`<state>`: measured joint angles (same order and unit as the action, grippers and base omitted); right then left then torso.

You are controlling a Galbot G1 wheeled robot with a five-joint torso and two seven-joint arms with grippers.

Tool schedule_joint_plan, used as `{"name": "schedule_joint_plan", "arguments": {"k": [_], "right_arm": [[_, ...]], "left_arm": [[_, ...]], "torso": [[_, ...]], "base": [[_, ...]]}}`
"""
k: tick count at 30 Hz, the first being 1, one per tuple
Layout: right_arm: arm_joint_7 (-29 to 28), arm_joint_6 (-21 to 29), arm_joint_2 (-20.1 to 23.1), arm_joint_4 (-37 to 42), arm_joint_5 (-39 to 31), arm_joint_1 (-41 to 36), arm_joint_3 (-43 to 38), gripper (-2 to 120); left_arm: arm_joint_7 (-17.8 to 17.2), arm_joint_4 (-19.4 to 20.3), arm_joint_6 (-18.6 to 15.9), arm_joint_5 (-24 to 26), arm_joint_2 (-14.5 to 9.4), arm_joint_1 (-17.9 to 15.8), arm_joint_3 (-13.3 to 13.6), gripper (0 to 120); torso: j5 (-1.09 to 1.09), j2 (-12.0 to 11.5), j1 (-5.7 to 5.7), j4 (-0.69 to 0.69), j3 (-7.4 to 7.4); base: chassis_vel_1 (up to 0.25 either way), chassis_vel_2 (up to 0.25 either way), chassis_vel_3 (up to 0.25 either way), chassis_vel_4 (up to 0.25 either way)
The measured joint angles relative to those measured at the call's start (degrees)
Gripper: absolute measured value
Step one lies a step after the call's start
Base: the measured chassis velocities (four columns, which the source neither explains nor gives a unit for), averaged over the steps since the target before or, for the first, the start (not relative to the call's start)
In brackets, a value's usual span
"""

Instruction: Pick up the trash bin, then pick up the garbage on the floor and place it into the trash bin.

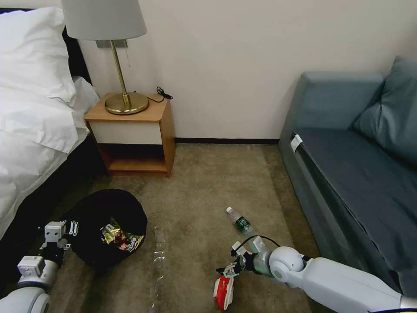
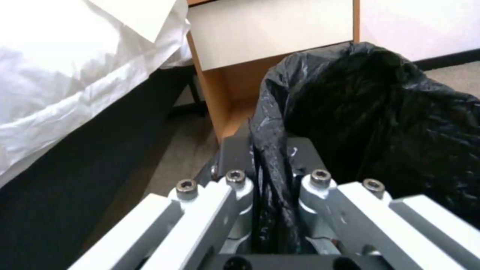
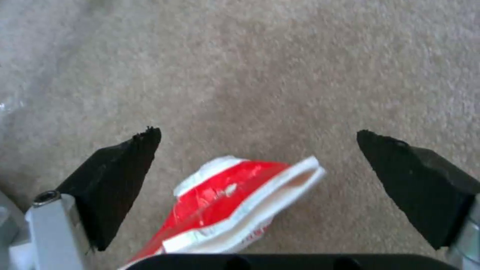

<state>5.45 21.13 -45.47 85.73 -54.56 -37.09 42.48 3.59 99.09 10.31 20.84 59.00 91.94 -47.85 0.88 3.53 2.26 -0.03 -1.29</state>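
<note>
- Right gripper (image 1: 226, 273) is held low over the carpet (image 1: 195, 182) near the robot, fingers spread wide. The red-and-white packet (image 3: 235, 204) lies between the black pads (image 3: 120, 176), neither pad seen touching it.
- Nothing is gripped on the right yet.
- Step in hand, as judged: grasp of the packet. Gripper is best lowered until the pads straddle the packet's puffed middle, then closed slowly. The film is thin and glossy, so a pinch across the folded white seam should slip less than one on the flat face.
- Pads should be kept just off the carpet pile to avoid snagging the fibres.
- Left gripper (image 2: 270, 210) is closed tight on the trash bin (image 1: 106, 228) at its left rim, black liner bunched between the fingers. The bin is held near the bed's side, in front of the nightstand (image 1: 134, 130).
- Liner is crinkled, soft plastic; a grip on liner alone could slide, so the bin wall should stay clamped with it.
- A yellow snack wrapper (image 1: 121, 237) is seen inside the bin, shiny and creased.
- Clear bottle (image 1: 239, 220), green label, lies on its side on the carpet past the right gripper, towards the sofa (image 1: 347, 174). Smooth and round, likely to roll when nudged.
- Carpet is short-pile, beige and matted.
</note>
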Motion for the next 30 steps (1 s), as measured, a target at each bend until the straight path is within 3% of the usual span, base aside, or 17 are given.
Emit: {"name": "schedule_joint_plan", "arguments": {"k": [20, 25, 30], "right_arm": [[3.6, -3.6, -1.5, -5.2, 4.3, -6.6, -4.3, 100], [5.9, -4.5, -1.7, -6.5, 5.0, -7.5, -4.7, 88], [8.5, -5.8, -3.1, -9.3, 5.8, -7.1, -4.7, 63]], "left_arm": [[0.4, -1.5, 0.0, -0.5, 0.3, -1.0, 1.2, 7], [0.2, -1.9, -0.1, -0.5, 0.2, -1.7, 1.7, 7], [0.1, -2.8, -0.3, -0.5, 0.2, -2.6, 2.4, 7]], "torso": [[0.00, 0.0, 0.00, 0.01, 0.00], [0.00, 0.0, 0.00, 0.00, 0.00], [0.00, 0.0, 0.00, 0.01, 0.00]], "base": [[0.000, 0.000, 0.000, 0.000], [0.000, 0.000, 0.000, 0.000], [0.000, 0.000, 0.000, 0.000]]}}
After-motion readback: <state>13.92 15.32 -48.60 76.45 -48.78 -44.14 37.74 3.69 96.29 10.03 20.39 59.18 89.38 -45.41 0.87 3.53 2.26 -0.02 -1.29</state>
